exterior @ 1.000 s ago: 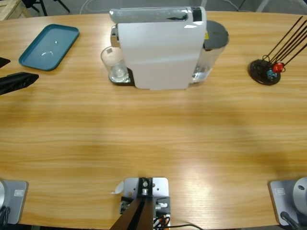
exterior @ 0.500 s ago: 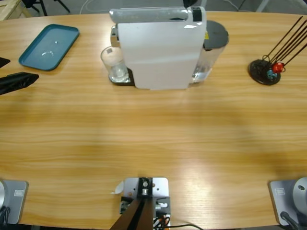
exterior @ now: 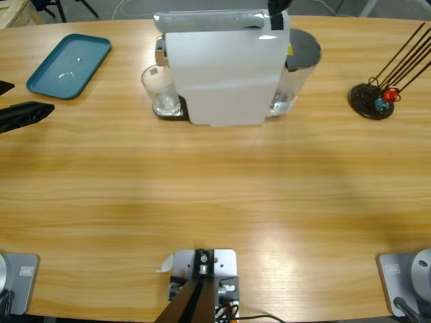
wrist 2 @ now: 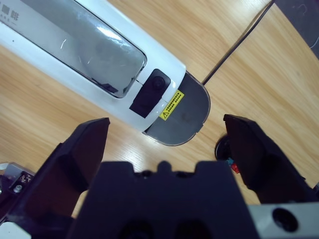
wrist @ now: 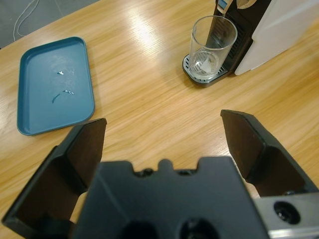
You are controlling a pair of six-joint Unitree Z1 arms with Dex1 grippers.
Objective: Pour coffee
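A clear glass tumbler (exterior: pixel 160 91) stands on the drip tray of the white coffee machine (exterior: pixel 222 67), under its spout. In the left wrist view the tumbler (wrist: pixel 213 46) looks nearly empty, and I cannot make out any coffee in it. My left gripper (wrist: pixel 167 134) is open with nothing between its jaws, high over the table and well short of the tumbler. In the high view it shows at the left edge (exterior: pixel 30 99). My right gripper (wrist 2: pixel 167 139) hangs open above the machine's top (wrist 2: pixel 79 47), near its black button (wrist 2: pixel 157 84).
A teal tray (exterior: pixel 69 65) lies at the back left, left of the tumbler. The machine's grey water tank lid (exterior: pixel 303 48) sits at its right end. A black stand with thin sticks (exterior: pixel 372 101) is at the right.
A black part of the right arm at the top edge, above the machine, has shifted slightly right and shows more. The left gripper and the tumbler have not moved.
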